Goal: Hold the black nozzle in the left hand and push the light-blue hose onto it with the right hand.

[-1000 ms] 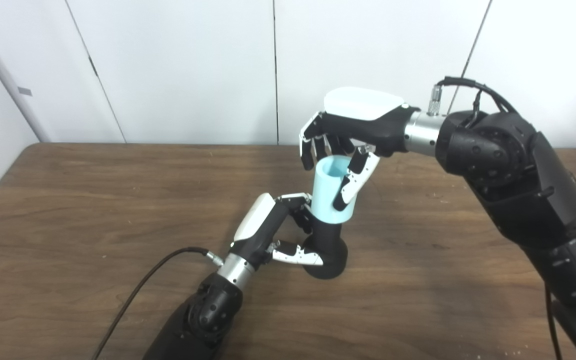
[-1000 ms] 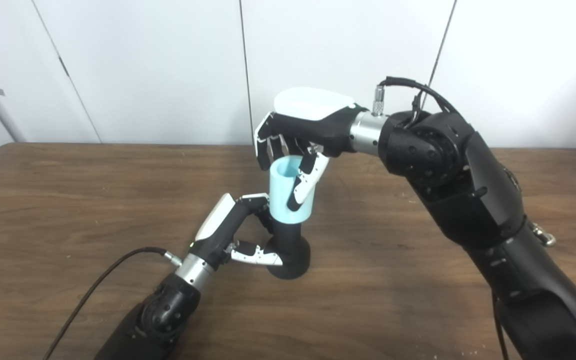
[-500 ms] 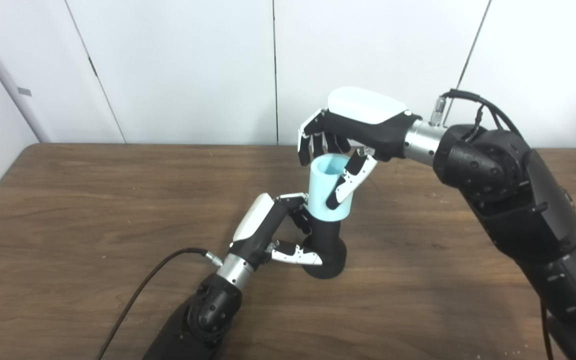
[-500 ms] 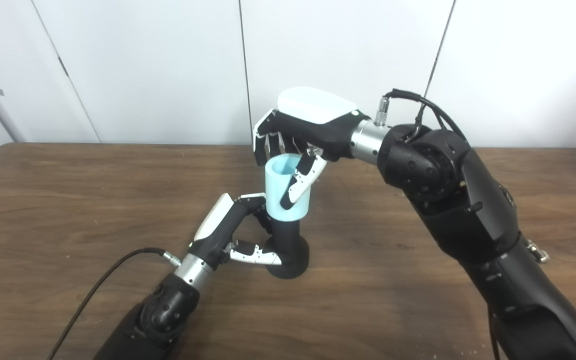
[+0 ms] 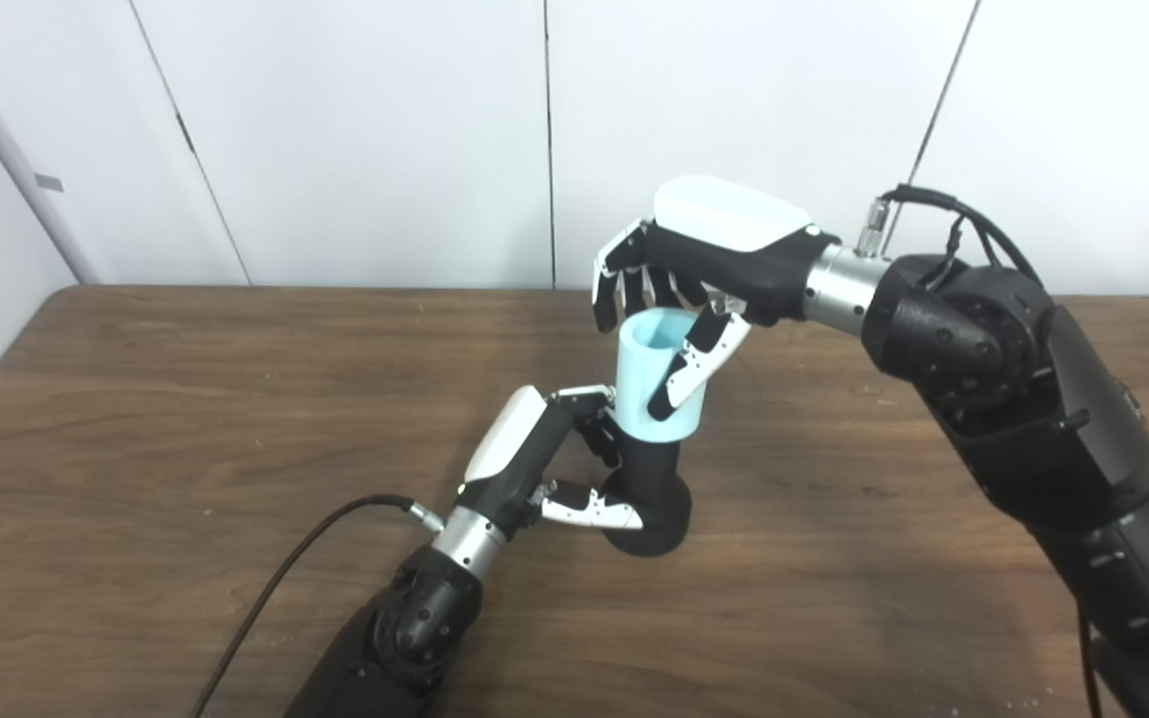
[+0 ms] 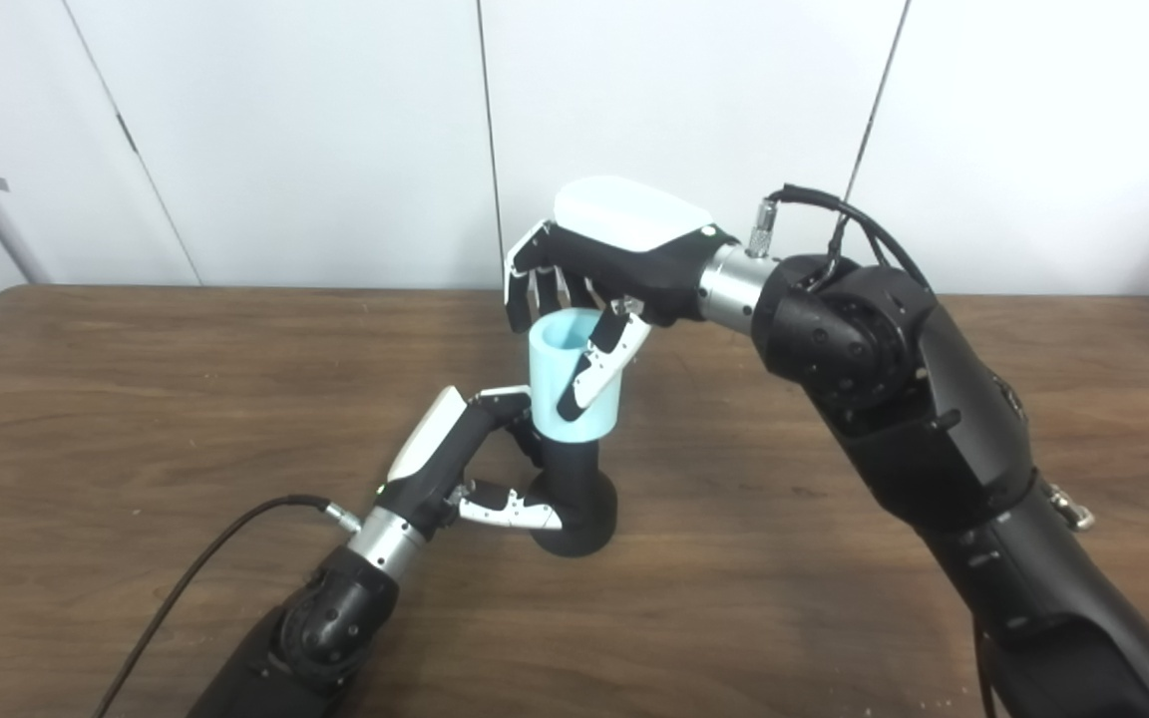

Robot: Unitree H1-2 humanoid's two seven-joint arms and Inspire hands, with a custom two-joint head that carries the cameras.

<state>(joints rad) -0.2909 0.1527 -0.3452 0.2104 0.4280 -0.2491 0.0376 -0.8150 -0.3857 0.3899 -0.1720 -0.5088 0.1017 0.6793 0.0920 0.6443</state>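
Observation:
The black nozzle (image 5: 649, 494) stands upright near the table's middle, its round base on the wood. My left hand (image 5: 550, 464) is shut on the nozzle, thumb across the base and fingers around the neck. The light-blue hose (image 5: 646, 394), a short open tube, sits over the nozzle's upper end, leaning slightly left. From above, my right hand (image 5: 684, 299) grips the hose, thumb down its front and fingers behind the rim. The nozzle's top is hidden inside the hose.
The brown wooden table (image 5: 136, 419) stretches wide on both sides. A black cable (image 5: 285, 568) runs from my left wrist toward the front edge. White wall panels (image 5: 355, 140) stand behind the table's far edge.
My right hand and the hose have shifted slightly left and the hose has tilted a little. The right forearm has moved a little. My left hand and the nozzle have stayed put.

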